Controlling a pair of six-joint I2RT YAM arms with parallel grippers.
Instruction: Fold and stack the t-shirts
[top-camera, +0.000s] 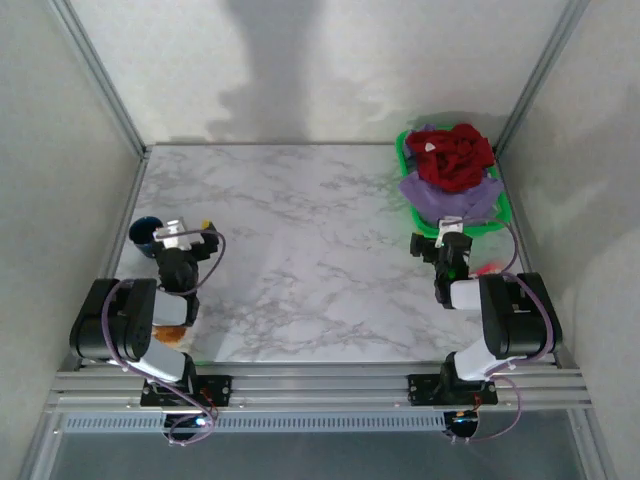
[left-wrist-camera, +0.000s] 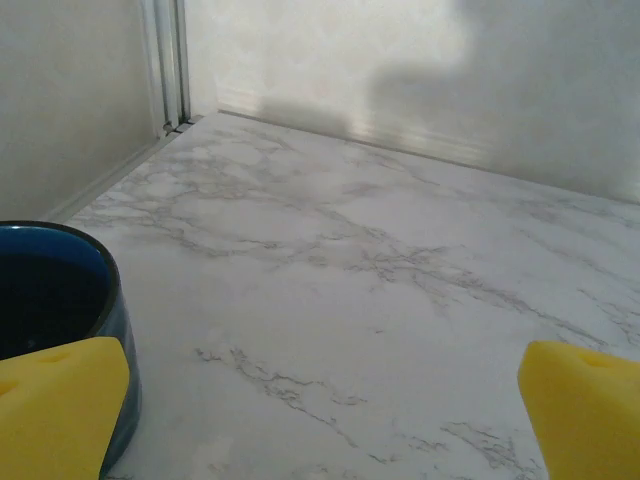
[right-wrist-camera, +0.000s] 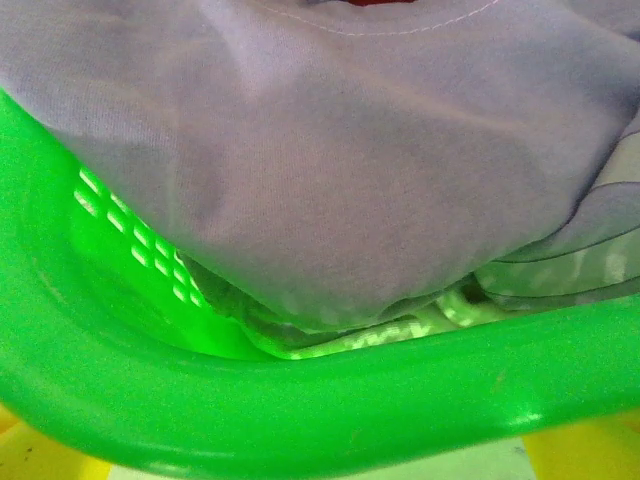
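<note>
The deep red t-shirt (top-camera: 457, 155) lies crumpled on top of the pale lavender t-shirt (top-camera: 447, 195), both heaped in the green basket (top-camera: 505, 210) at the back right. My right gripper (top-camera: 447, 234) stands open just in front of the basket's near rim. In the right wrist view the lavender t-shirt (right-wrist-camera: 330, 150) bulges over the green rim (right-wrist-camera: 300, 400), and my right gripper (right-wrist-camera: 310, 458) has its yellow fingertips (right-wrist-camera: 590, 450) wide apart below the rim, holding nothing. My left gripper (top-camera: 186, 232) is open over bare marble at the left, its yellow pads (left-wrist-camera: 60, 400) far apart around nothing (left-wrist-camera: 322, 405).
A dark blue cup (top-camera: 145, 232) stands just left of my left gripper and shows beside its left finger as the cup (left-wrist-camera: 55, 290). A small orange-brown lump (top-camera: 170, 335) lies by the left arm's base. The marble table (top-camera: 300, 260) is walled on three sides.
</note>
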